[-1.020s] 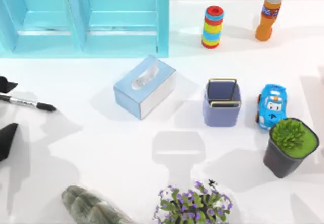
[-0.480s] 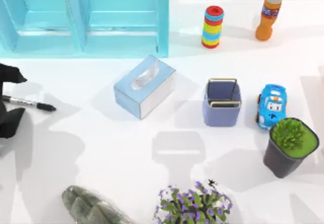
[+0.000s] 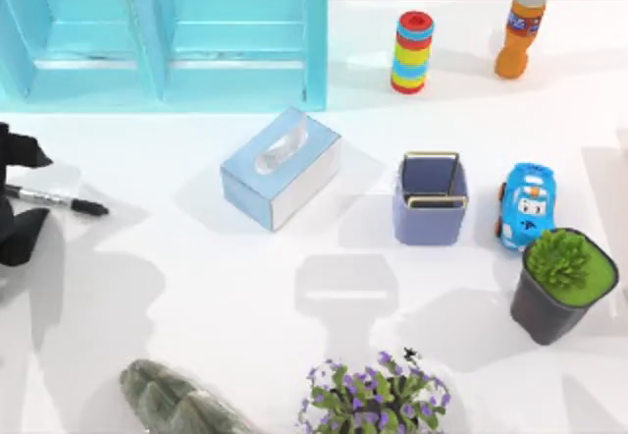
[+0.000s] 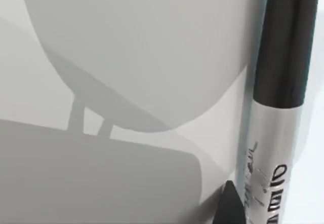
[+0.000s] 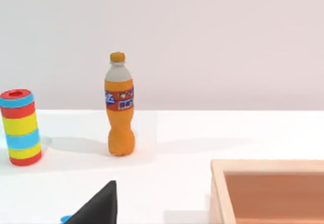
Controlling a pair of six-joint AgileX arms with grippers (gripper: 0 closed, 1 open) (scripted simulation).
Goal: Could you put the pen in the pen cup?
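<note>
The pen [image 3: 54,199] is lying flat at the worktop's [image 3: 216,287] far left edge, between the two fingers of the left pincer [image 3: 12,197]. The tissue box [image 3: 281,167] is sitting near the middle. Right of it the pen cup [image 3: 430,201] is standing, with the toy car [image 3: 527,205] just beside it and the plant pot [image 3: 562,285] nearer the front, just clear of the car.

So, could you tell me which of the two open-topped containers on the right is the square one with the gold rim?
The periwinkle-blue pen cup, left of the toy car. The plant pot is dark grey, squarish and holds a green plant.
</note>
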